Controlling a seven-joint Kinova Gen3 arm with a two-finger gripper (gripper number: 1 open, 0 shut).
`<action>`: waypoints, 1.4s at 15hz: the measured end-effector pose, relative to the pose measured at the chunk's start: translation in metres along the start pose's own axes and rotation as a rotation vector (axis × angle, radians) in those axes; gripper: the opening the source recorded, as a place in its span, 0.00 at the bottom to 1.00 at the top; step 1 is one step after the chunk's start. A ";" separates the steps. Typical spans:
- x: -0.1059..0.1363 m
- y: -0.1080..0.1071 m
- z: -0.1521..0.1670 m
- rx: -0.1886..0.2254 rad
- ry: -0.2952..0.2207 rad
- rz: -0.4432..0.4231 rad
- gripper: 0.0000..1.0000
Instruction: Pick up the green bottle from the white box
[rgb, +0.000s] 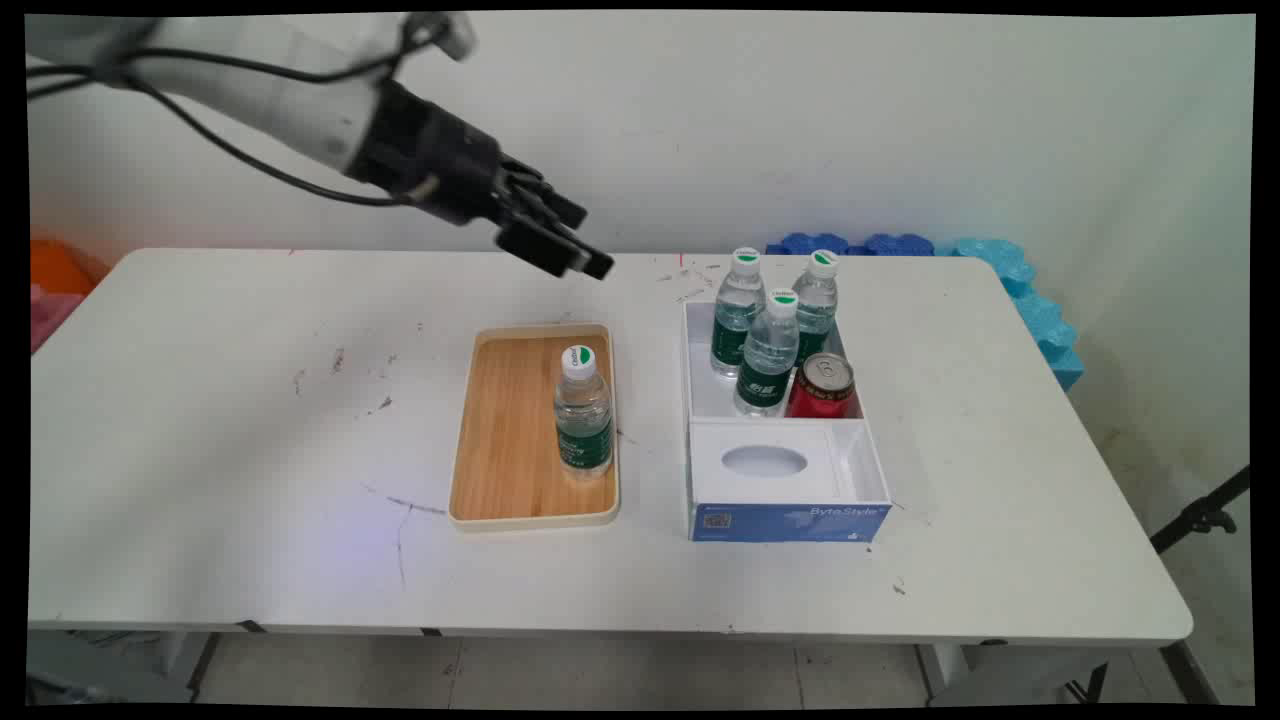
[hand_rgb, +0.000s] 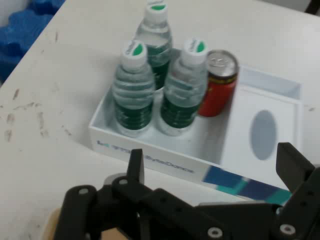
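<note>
Black two-finger gripper (rgb: 575, 255), jaws open and empty, hovers above the rectangular wooden tray's (rgb: 500, 440) far edge. On the tray stands one clear green-labelled water bottle (rgb: 583, 412); right of it, a white-and-blue cardboard box (rgb: 790, 520) on the white counter (rgb: 250, 450).

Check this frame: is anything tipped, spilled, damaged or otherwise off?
Nothing stands out. One bottle stands upright on the wooden tray; three bottles and a red can stand upright in the white box. The table shows only scuff marks. The open gripper holds nothing.

Box (rgb: 790, 520) rear crowded by bottles (rgb: 768, 352) (plus can (rgb: 822, 386)); front compartment free.
</note>
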 end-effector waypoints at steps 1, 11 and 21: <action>0.002 -0.003 0.013 0.011 -0.012 -0.003 1.00; 0.001 -0.026 0.148 0.034 -0.078 -0.002 1.00; 0.012 -0.044 0.220 0.033 -0.052 0.022 1.00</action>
